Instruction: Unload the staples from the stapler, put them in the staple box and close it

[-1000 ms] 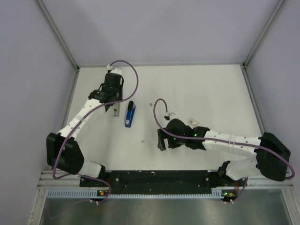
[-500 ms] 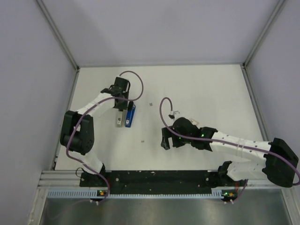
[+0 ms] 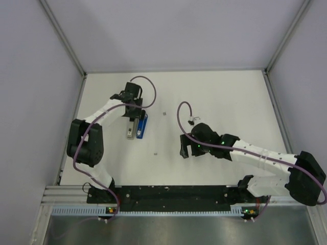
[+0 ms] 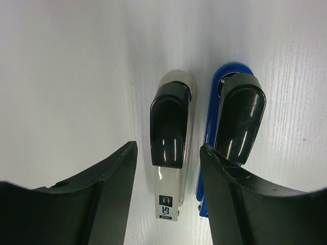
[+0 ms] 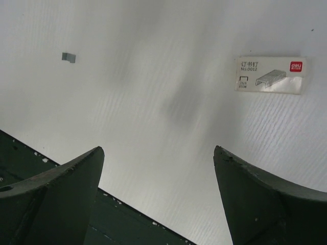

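Writing observed: the white staple packet (image 5: pixel 271 74), lying flat on the table (image 3: pixel 230 97), carries Chinese characters, "No.0012", a line drawing of a staple strip and a red brand mark reading "deli". The smaller print below is too fine to read. The beige stapler has a small black label at its near end with "50" on it. The mark above that figure is illegible.

Count: two staplers (image 3: pixel 135 126), lying side by side on the left half of the table. These are the beige stapler and a blue stapler (image 4: pixel 230 122), each topped by a glossy dark cap. They are not joined. There is one staple packet. One small grey staple fragment (image 5: pixel 68 57) shows in the right wrist view. Two tiny specks (image 3: pixel 164 113) (image 3: pixel 155 152) show from above, and which of them matches the fragment I cannot tell.

Left gripper (image 4: pixel 168 153): partly parted and straddling the beige stapler, with table showing between that stapler and the left finger. It grips nothing. Its right finger overlaps the blue stapler in the wrist view.

Right gripper (image 5: pixel 158 150): spread wide over bare table right of centre, nothing between the fingers. The packet lies beyond it to the right, the fragment beyond it to the left.
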You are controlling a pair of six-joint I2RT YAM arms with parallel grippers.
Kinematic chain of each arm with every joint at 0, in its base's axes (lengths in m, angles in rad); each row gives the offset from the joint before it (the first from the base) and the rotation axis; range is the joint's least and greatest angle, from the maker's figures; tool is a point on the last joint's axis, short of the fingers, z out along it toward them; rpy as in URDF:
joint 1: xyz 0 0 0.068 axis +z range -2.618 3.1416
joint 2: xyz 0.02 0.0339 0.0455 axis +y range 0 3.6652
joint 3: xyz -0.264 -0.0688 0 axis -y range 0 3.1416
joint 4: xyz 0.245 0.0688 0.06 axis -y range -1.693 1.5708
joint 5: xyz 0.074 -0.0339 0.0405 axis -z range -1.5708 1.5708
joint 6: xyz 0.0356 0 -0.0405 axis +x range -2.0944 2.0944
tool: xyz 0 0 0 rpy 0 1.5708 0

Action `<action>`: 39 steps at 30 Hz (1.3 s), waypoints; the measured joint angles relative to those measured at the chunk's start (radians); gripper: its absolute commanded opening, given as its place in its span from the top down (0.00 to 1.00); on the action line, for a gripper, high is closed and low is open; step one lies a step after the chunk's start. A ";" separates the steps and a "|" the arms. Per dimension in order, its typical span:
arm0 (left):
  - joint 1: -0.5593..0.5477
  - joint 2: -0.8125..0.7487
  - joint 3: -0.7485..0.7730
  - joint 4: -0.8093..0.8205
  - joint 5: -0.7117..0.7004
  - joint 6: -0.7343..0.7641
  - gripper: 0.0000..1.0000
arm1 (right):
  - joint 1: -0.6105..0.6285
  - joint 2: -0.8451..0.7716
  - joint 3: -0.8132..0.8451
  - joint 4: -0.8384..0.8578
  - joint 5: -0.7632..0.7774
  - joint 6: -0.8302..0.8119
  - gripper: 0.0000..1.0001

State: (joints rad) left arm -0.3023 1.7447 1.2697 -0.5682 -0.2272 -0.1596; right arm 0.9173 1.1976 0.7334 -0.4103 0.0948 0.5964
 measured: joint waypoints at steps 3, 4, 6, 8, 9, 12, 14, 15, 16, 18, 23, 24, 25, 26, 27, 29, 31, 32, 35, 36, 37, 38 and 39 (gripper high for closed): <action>0.000 -0.023 0.000 0.000 -0.003 -0.003 0.35 | -0.005 0.000 0.043 -0.022 0.016 -0.013 0.11; 0.000 -0.035 0.000 0.000 -0.003 -0.006 0.34 | -0.006 0.000 0.058 -0.029 0.021 -0.017 0.11; 0.000 -0.072 0.000 0.000 -0.005 -0.016 0.34 | -0.013 0.000 0.088 -0.043 0.041 -0.029 0.11; 0.000 -0.125 -0.002 0.001 -0.004 -0.027 0.33 | -0.030 0.000 0.108 -0.056 0.062 -0.041 0.11; 0.000 -0.153 -0.005 0.004 0.001 -0.030 0.33 | -0.041 0.000 0.113 -0.060 0.068 -0.047 0.11; -0.006 -0.276 -0.034 0.033 0.038 -0.045 0.33 | -0.105 0.002 0.120 -0.079 0.088 -0.066 0.11; -0.012 -0.362 -0.065 0.061 0.081 -0.056 0.34 | -0.156 0.015 0.128 -0.097 0.099 -0.078 0.11; -0.016 -0.402 -0.084 0.079 0.108 -0.064 0.34 | -0.176 0.026 0.138 -0.106 0.103 -0.082 0.11; -0.019 -0.438 -0.104 0.096 0.134 -0.075 0.34 | -0.191 0.039 0.150 -0.112 0.106 -0.090 0.11; -0.025 -0.489 -0.139 0.120 0.186 -0.090 0.36 | -0.209 0.073 0.188 -0.120 0.115 -0.105 0.12; -0.037 -0.584 -0.274 0.198 0.314 -0.135 0.37 | -0.211 0.249 0.376 -0.103 0.105 -0.152 0.14; -0.039 -0.602 -0.307 0.216 0.335 -0.146 0.37 | -0.211 0.286 0.410 -0.096 0.101 -0.160 0.15; -0.040 -0.626 -0.347 0.238 0.356 -0.158 0.37 | -0.211 0.343 0.462 -0.092 0.094 -0.167 0.15; -0.042 -0.649 -0.381 0.250 0.375 -0.168 0.37 | -0.211 0.397 0.507 -0.082 0.085 -0.171 0.16; -0.043 -0.668 -0.410 0.259 0.390 -0.177 0.38 | -0.211 0.452 0.551 -0.076 0.077 -0.176 0.16; -0.047 -0.698 -0.439 0.260 0.408 -0.186 0.38 | -0.211 0.554 0.634 -0.072 0.067 -0.182 0.17; -0.051 -0.722 -0.444 0.267 0.422 -0.193 0.38 | -0.211 0.655 0.713 -0.066 0.062 -0.186 0.18; -0.053 -0.737 -0.446 0.277 0.427 -0.199 0.38 | -0.211 0.701 0.747 -0.063 0.060 -0.188 0.19; -0.058 -0.790 -0.463 0.300 0.446 -0.212 0.38 | -0.211 0.817 0.841 -0.066 0.055 -0.196 0.20; -0.060 -0.808 -0.472 0.306 0.449 -0.214 0.38 | -0.211 0.843 0.861 -0.067 0.052 -0.197 0.20; -0.061 -0.821 -0.479 0.307 0.453 -0.214 0.38 | -0.211 0.872 0.887 -0.070 0.051 -0.201 0.21; -0.061 -0.829 -0.484 0.307 0.456 -0.215 0.38 | -0.211 0.897 0.907 -0.070 0.050 -0.204 0.21; -0.062 -0.833 -0.487 0.307 0.457 -0.215 0.38 | -0.211 0.919 0.925 -0.071 0.050 -0.204 0.22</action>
State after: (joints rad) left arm -0.3641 0.9119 0.7826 -0.2611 0.2295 -0.3748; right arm 0.7059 2.1170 1.6581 -0.4808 0.1452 0.3920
